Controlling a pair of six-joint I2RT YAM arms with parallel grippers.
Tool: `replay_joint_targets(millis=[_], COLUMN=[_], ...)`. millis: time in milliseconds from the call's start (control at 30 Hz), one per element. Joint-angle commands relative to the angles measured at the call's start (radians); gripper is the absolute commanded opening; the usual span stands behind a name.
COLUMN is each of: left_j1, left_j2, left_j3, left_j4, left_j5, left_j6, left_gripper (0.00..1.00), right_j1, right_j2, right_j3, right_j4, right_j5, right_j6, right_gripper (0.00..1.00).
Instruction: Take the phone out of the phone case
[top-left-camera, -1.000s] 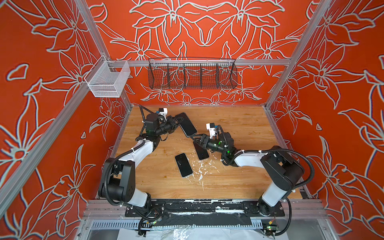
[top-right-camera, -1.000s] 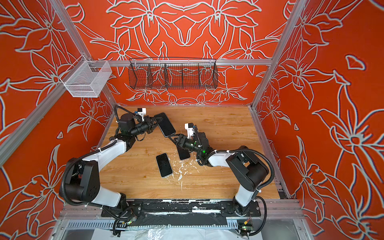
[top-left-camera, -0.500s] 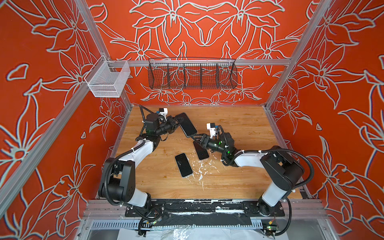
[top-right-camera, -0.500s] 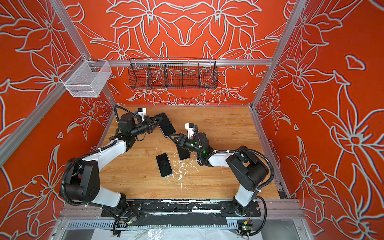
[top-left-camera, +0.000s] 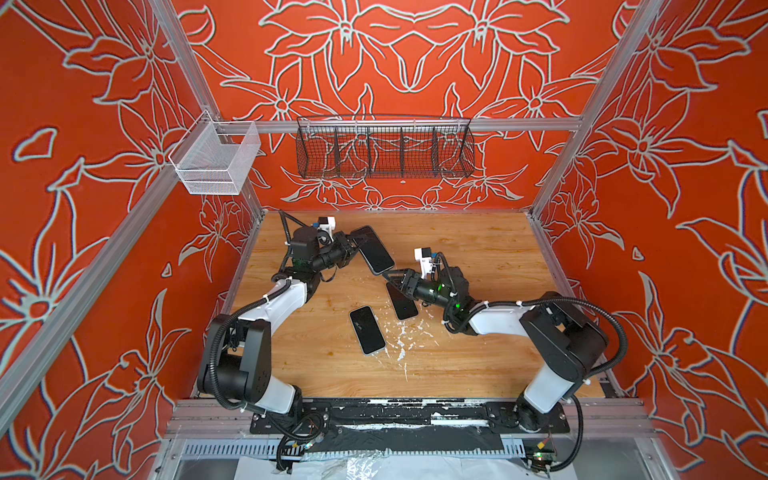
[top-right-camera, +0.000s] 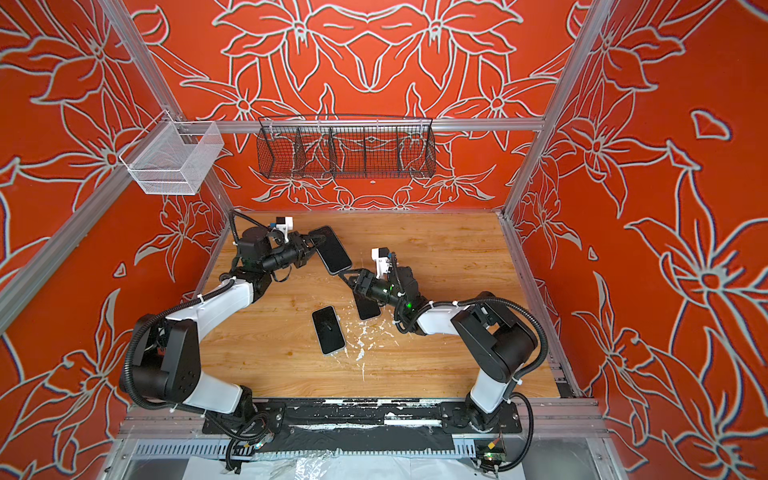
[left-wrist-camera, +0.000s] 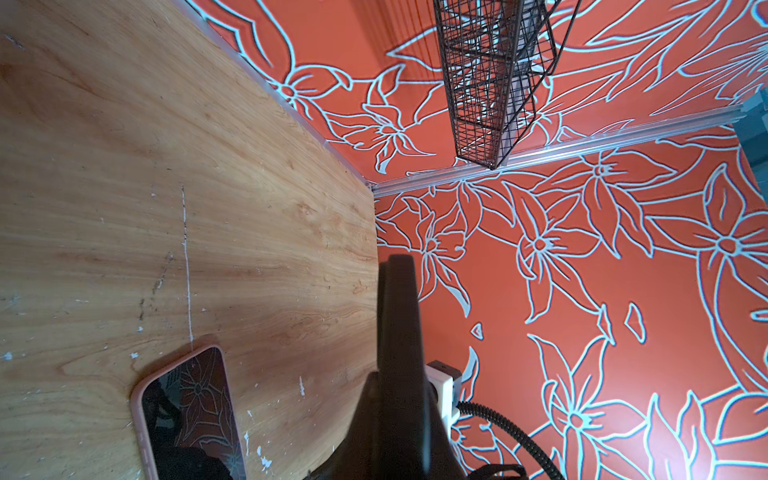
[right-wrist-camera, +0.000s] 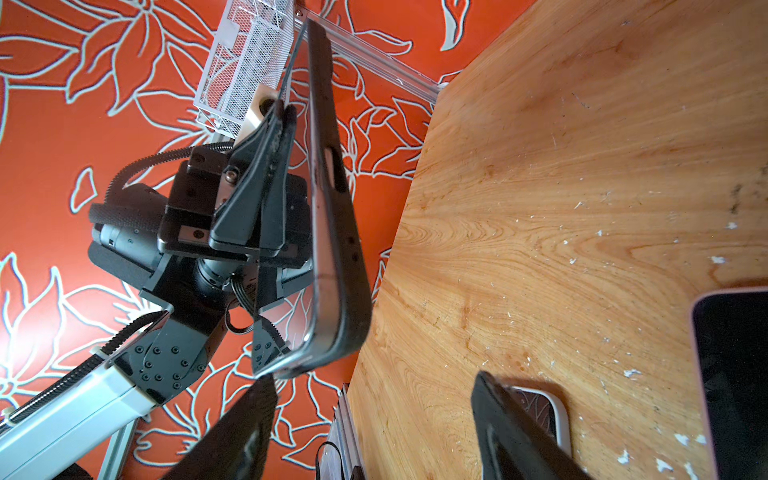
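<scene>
The left gripper (top-left-camera: 350, 250) is pinched tight on the rim of the black phone case (top-left-camera: 374, 250), holding it and the phone (top-right-camera: 333, 248) inside it off the table (top-left-camera: 478, 257), above the far-left part and nearer the far edge than the near one. The grip sits on 1 long side, close to the end that faces the far edge. The right gripper (top-left-camera: 390, 279) hangs with its jaws wide apart and nothing between them, just at the case's other end; in the right wrist view 1 of its fingertips (right-wrist-camera: 266, 388) is right at the case's lower corner (right-wrist-camera: 328, 353), and I cannot tell if they touch. Any writing on the case is too small to read. Its long axis slants from the far edge down toward the table's middle, dark glossy face up. 2 other phones (top-left-camera: 367, 330) (top-left-camera: 402, 302) lie flat near the middle.
</scene>
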Motion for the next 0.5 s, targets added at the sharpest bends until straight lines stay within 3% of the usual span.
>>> replay_joint_targets(millis=[0,467], left_j1=[0.003,0.003], left_j2=[0.002,0.009], left_j3=[0.014,0.012], left_j4=[0.090,0.105], left_j5=[0.035,0.042], left_j6=[-0.024,-0.037], left_gripper=[0.00,0.00], right_j1=[-0.010,-0.028], right_j2=[0.021,0.018], right_j3=[0.006,0.003], right_j4=[0.040,0.067], right_j5=[-0.002,-0.025], right_j6=[0.031,0.036], right_gripper=[0.76,0.75])
